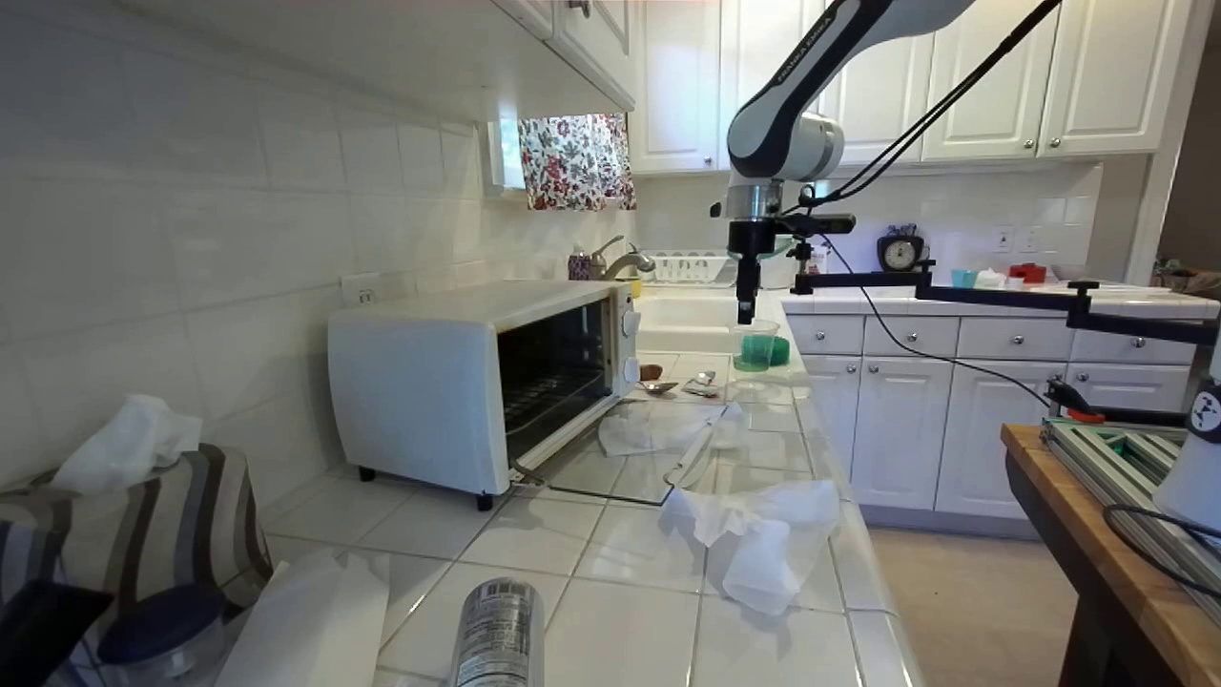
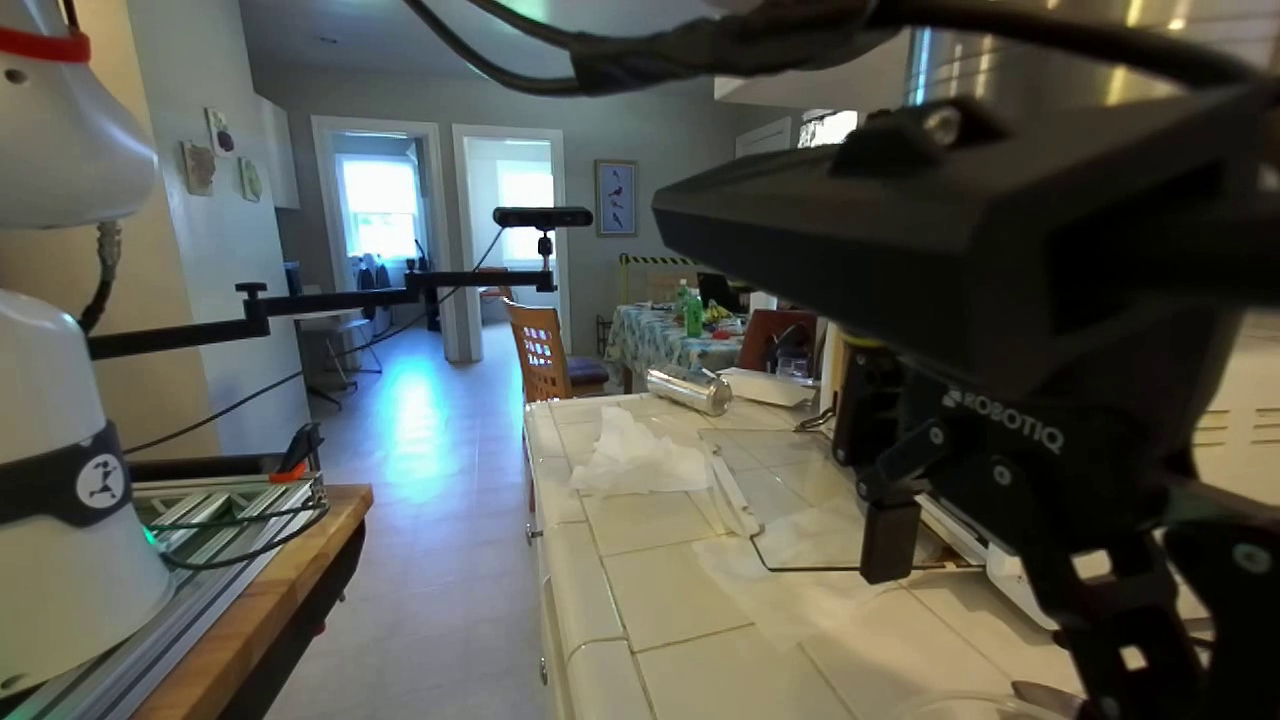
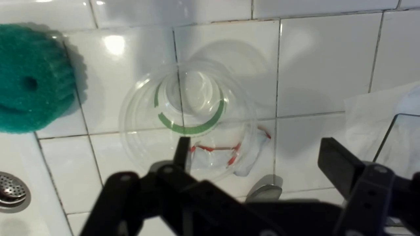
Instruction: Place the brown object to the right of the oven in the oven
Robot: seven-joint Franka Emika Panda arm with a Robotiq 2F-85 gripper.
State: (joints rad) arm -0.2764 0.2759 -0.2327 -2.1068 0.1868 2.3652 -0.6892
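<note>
1. Fingers (image 3: 338,161) stand wide apart, low in the wrist view.
2. In an exterior view, the brown object (image 1: 651,371) lies mid-frame, lower left of them, beside the oven (image 1: 458,382).
3. The arm (image 1: 788,122) hangs from upper right, pointing down.

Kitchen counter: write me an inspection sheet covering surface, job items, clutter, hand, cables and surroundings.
Surface: white tiled counter.
Job's things: brown object outside the oven, near its knob end; oven stands open.
Clutter: clear cup, green scrubber, spoon, metal can, crumpled white paper.
Hand: open, holding nothing.
Cables: black bundle crosses the top of an exterior view.
Surroundings: sink, white cupboards.
</note>
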